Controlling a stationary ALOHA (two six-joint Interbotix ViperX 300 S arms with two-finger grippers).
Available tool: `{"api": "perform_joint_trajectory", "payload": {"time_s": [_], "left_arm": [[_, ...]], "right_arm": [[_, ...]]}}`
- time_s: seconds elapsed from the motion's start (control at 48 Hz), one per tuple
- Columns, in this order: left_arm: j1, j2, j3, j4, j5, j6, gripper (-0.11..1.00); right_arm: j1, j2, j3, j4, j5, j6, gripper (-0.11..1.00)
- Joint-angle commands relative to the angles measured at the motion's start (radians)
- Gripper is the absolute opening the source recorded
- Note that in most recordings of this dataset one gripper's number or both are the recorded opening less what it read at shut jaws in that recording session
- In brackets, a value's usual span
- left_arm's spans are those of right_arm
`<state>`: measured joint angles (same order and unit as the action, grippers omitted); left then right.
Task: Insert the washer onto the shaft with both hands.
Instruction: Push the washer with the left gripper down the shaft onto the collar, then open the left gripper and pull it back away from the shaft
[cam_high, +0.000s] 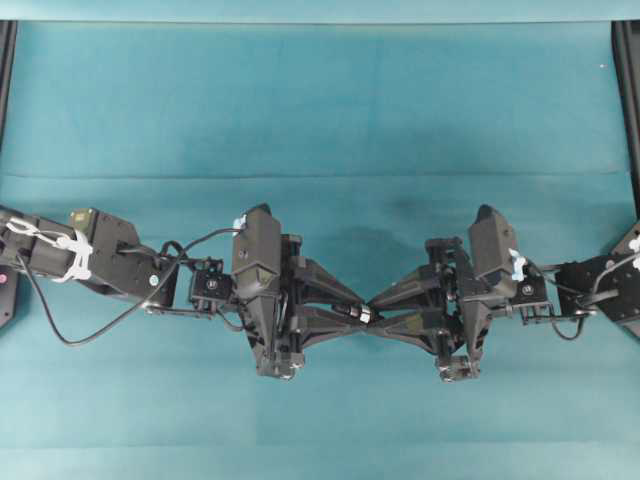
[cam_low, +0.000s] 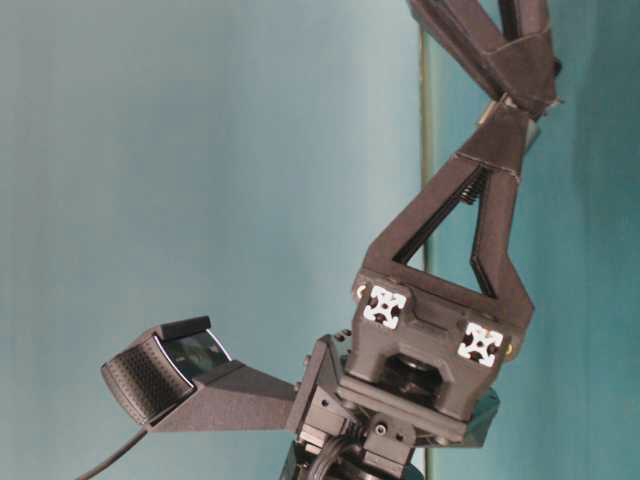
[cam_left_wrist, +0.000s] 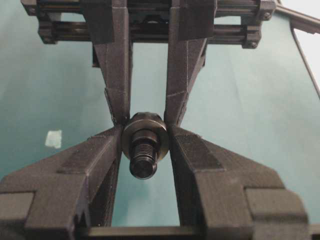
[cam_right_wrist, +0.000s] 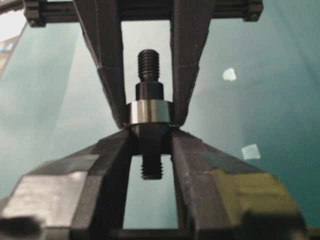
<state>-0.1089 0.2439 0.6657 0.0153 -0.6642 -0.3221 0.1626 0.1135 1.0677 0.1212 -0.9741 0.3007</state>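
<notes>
Left gripper (cam_high: 352, 312) pinches the washer (cam_right_wrist: 148, 112), right gripper (cam_high: 383, 308) the shaft (cam_right_wrist: 149, 150); both parts show between the fingertips from overhead.

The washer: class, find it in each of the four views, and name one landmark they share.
Overhead: washer at centre, where the claws meet.
Table-level: too small to tell.
Left wrist: washer centre, ringing the shaft.
Right wrist: washer centre, silver band.
Shared landmark: the meeting claw fingertips.

Soft, even light from above leaves only faint shadows on the teal cloth-covered bench (cam_high: 320, 110). Both wrist views blur their nearest foreground, and the right one looks dimmer, with overexposed white corners.
</notes>
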Motion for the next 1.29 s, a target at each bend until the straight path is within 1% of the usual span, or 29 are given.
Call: {"api": "perform_joint_trajectory", "payload": {"time_s": [0.0, 0.312, 0.645, 0.791, 0.958, 0.999, 1.124, 1.166, 1.207, 1.27], "left_arm": [[-0.006, -0.005, -0.012, 0.003, -0.005, 0.000, 0.37], [-0.006, -0.003, -0.014, 0.003, 0.000, 0.005, 0.37], [-0.006, 0.012, -0.064, 0.003, 0.132, 0.005, 0.37], [-0.006, 0.017, -0.081, 0.005, 0.138, 0.006, 0.37], [-0.006, 0.014, -0.078, 0.005, 0.138, 0.006, 0.37], [-0.006, 0.012, -0.078, 0.003, 0.137, 0.006, 0.41], [-0.006, 0.008, -0.078, 0.003, 0.143, 0.006, 0.74], [-0.006, 0.006, -0.078, 0.003, 0.143, 0.006, 0.82], [-0.005, 0.006, -0.078, 0.003, 0.143, 0.006, 0.85], [-0.005, 0.006, -0.078, 0.003, 0.143, 0.006, 0.84]], "right_arm": [[-0.012, -0.011, -0.012, 0.009, -0.015, -0.003, 0.00], [-0.012, -0.009, -0.014, 0.009, -0.003, -0.008, 0.00], [-0.008, -0.009, -0.012, 0.008, 0.035, -0.009, 0.00], [-0.008, -0.009, -0.014, 0.008, 0.038, -0.009, 0.00], [-0.008, -0.009, -0.014, 0.008, 0.038, -0.011, 0.00], [-0.006, -0.009, -0.012, 0.008, 0.038, -0.011, 0.00], [-0.006, -0.009, -0.014, 0.008, 0.040, -0.011, 0.00], [-0.005, -0.008, -0.012, 0.008, 0.038, -0.011, 0.00], [-0.006, -0.009, -0.014, 0.008, 0.038, -0.011, 0.00], [-0.005, -0.009, -0.012, 0.006, 0.038, -0.011, 0.00]]}}
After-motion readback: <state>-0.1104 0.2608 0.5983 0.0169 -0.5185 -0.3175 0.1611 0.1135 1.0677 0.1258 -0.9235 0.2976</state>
